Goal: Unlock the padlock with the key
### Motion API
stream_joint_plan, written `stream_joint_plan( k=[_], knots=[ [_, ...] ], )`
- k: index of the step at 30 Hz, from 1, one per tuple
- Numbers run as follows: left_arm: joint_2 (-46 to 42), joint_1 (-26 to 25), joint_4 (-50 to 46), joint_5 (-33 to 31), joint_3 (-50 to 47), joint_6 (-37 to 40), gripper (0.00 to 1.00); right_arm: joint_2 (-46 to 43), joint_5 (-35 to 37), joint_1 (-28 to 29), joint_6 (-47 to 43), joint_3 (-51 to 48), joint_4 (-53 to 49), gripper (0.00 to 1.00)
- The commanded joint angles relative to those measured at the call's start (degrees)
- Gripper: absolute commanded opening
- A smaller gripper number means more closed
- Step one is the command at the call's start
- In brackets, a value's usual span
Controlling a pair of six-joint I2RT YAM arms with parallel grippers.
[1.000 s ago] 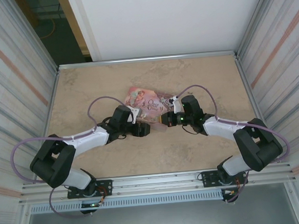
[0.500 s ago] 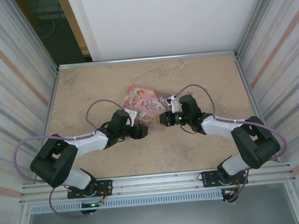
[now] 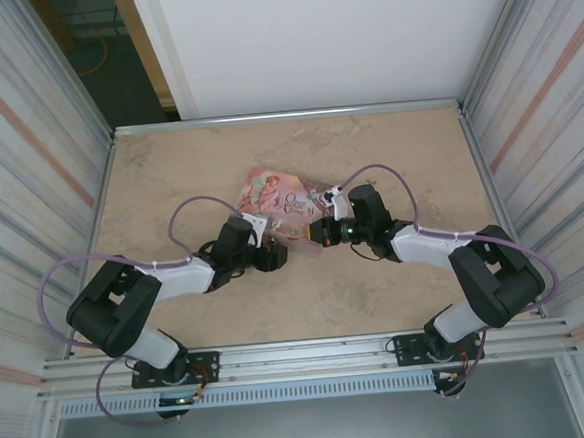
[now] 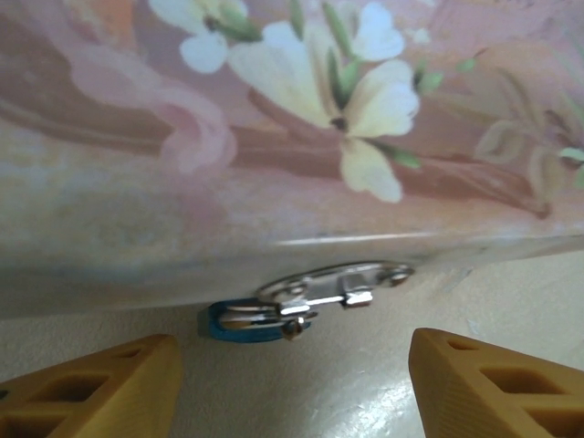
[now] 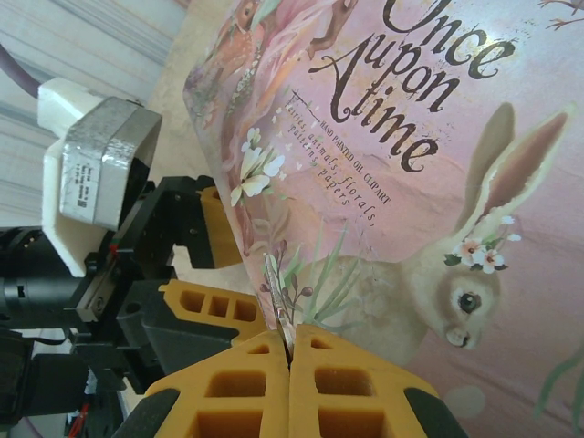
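The tiny blue padlock (image 4: 239, 325) hangs with its thin shackle through the metal hasp (image 4: 333, 282) on the front wall of the pink tin (image 4: 274, 137). My left gripper (image 4: 292, 388) is open just in front of it, with one yellow finger (image 4: 96, 388) on each side and the padlock beyond the tips. My right gripper (image 5: 290, 351) is shut on the key (image 5: 277, 294), a thin metal blade that sticks out from the fingertips toward the tin's lid (image 5: 429, 155). From above, the left gripper (image 3: 271, 252) and right gripper (image 3: 314, 234) meet at the tin's near edge.
The pink illustrated tin (image 3: 283, 201) lies mid-table on the beige tabletop (image 3: 168, 167). The left gripper's black and yellow body (image 5: 173, 274) sits close to the left of the key. Corrugated walls (image 3: 28, 177) close in both sides.
The left gripper has drawn back slightly to the left along the tin's front. The right gripper has edged a little left toward the tin with the key.
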Motion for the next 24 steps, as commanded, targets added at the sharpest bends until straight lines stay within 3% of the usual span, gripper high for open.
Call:
stream_joint_plan(
  k=[1,24],
  knots=[
    [1.23,0.63,2.01,-1.47,0.72,1.8,0.66,1.63,2.47,0.8,-0.54,-1.38,-7.83,0.0],
    [4.31,1.03,4.86,2.04,2.79,1.92,0.55,1.06,2.79,0.79,-1.07,-1.3,-8.69,0.0]
  ],
)
